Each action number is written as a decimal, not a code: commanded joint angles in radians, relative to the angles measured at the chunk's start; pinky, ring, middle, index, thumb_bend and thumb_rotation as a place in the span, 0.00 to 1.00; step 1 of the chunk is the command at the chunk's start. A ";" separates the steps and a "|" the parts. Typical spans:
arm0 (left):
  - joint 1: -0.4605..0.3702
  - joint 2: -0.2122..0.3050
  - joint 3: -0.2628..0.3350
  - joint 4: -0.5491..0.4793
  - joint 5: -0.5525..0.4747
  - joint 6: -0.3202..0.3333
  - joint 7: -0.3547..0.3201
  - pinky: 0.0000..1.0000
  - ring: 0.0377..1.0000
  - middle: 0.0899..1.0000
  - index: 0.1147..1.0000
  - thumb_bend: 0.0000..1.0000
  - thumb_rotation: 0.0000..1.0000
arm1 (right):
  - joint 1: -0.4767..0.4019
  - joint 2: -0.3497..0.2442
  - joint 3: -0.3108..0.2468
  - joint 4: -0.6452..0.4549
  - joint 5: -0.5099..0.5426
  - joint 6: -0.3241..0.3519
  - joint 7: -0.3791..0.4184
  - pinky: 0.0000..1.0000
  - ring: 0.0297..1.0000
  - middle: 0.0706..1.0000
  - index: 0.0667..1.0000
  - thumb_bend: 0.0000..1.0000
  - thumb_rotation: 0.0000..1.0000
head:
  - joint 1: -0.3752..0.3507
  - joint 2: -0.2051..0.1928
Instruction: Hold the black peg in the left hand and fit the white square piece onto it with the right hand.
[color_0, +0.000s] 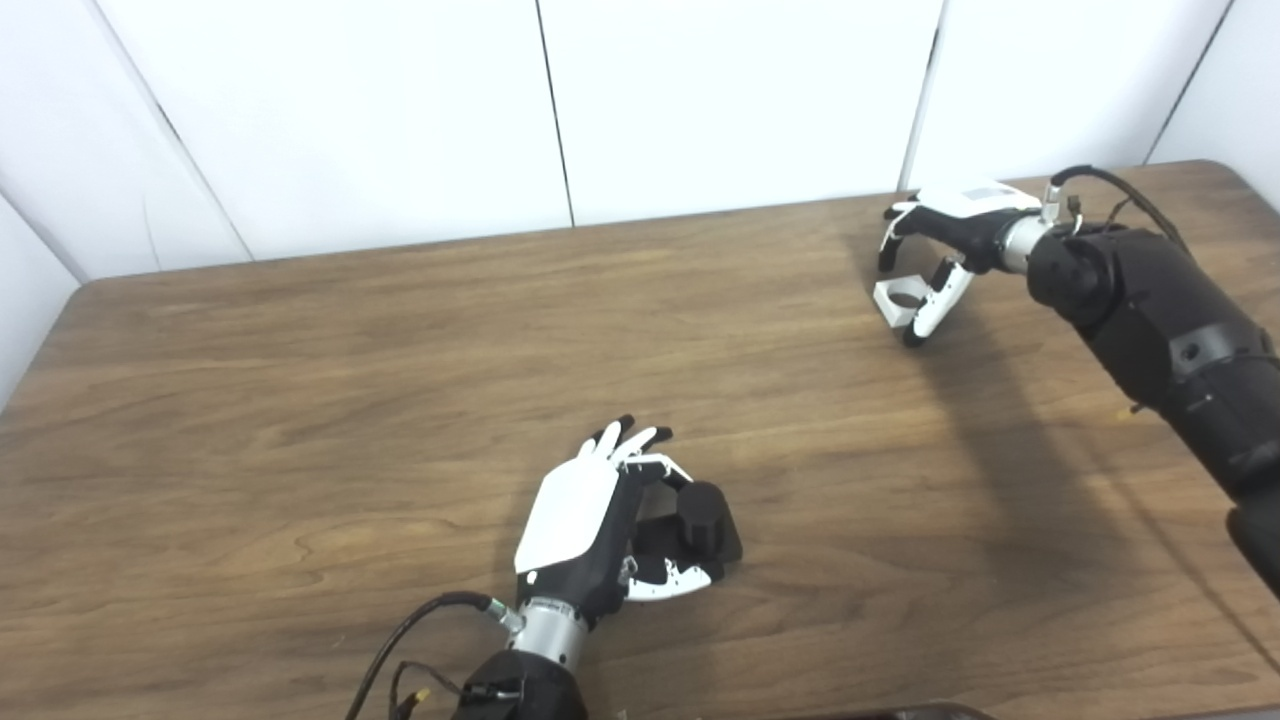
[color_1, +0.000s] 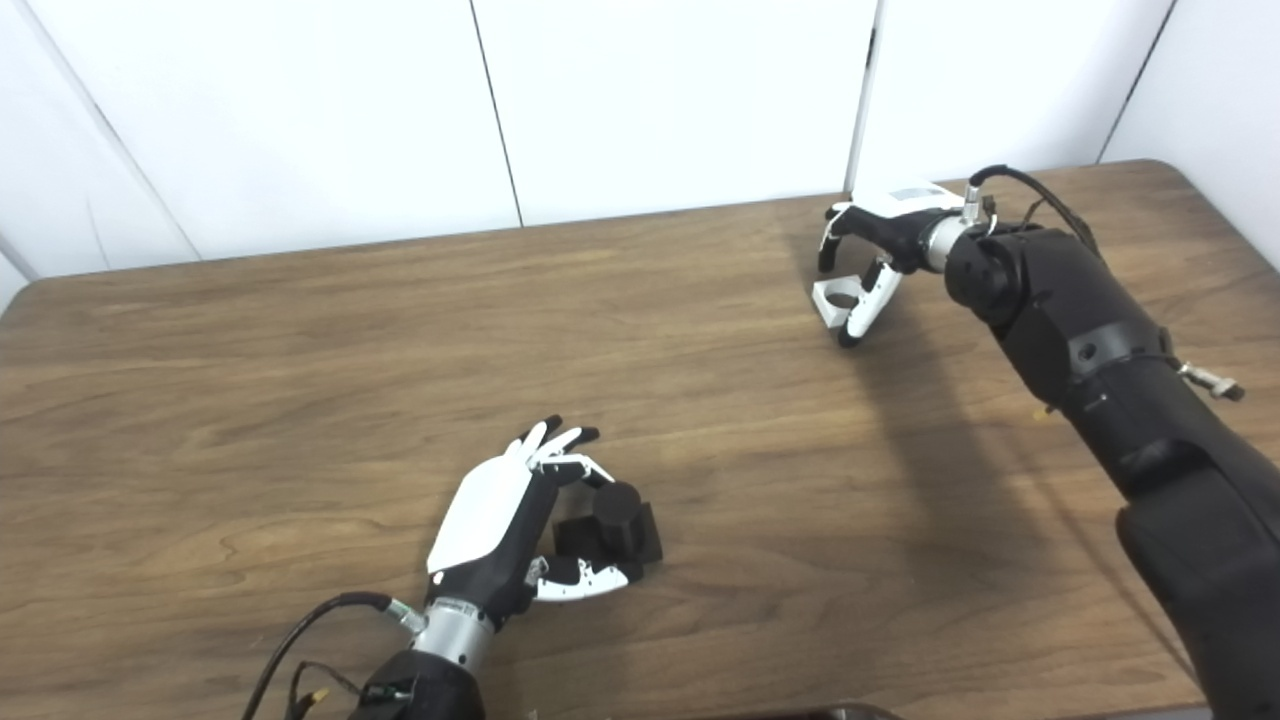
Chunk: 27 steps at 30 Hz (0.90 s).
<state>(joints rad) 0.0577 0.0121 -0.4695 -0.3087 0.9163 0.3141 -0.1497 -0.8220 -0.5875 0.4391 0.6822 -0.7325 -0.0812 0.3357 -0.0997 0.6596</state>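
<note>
Your left hand (color_0: 585, 520), white shell on its back over black fingers, sits low near the front edge of the wood-grain table (color_0: 300, 400), palm turned right. Its fingers are spread and curved, thumb reaching under, cupped around the black peg (color_0: 700, 520); you can see fingertips close to the peg, but whether they actually press on it cannot be told, and the peg's base rests flat on the tabletop. The peg is a matte black cylinder standing upright on a square black base, just to the right of your palm. A black cable (color_0: 415, 625) loops from the wrist toward the table's front edge. Well apart, at the far right, your right hand (color_1: 880, 245) hangs palm down with fingers curled apart like a claw. The white square piece (color_1: 838, 297), a smooth block with a round hole through its middle, lies flat on the table beneath it, between fingertips and thumb; the thumb looks to touch its right side, grip not closed.
</note>
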 joint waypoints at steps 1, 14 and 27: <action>0.015 0.008 -0.003 0.030 0.027 0.025 -0.015 1.00 1.00 0.90 0.42 0.52 0.06 | -0.056 -0.013 0.008 0.008 -0.011 -0.029 -0.016 1.00 1.00 0.94 0.61 0.82 0.23 | -0.001 0.001; 0.020 0.004 -0.006 0.024 0.034 0.034 -0.020 1.00 1.00 0.90 0.42 0.52 0.07 | -0.091 -0.028 0.059 0.067 -0.028 -0.063 0.024 0.96 1.00 0.92 0.46 0.52 0.15 | -0.001 0.005; 0.020 -0.003 -0.004 0.026 0.029 0.038 -0.016 1.00 1.00 0.90 0.42 0.52 0.07 | -0.097 -0.036 0.068 0.073 -0.024 -0.064 0.027 0.96 1.00 0.92 0.45 0.52 0.15 | 0.004 0.008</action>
<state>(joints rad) 0.0602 0.0008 -0.4714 -0.3078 0.9200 0.3262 -0.1470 -0.8770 -0.5955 0.5030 0.7418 -0.7354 -0.1407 0.3613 -0.0951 0.6673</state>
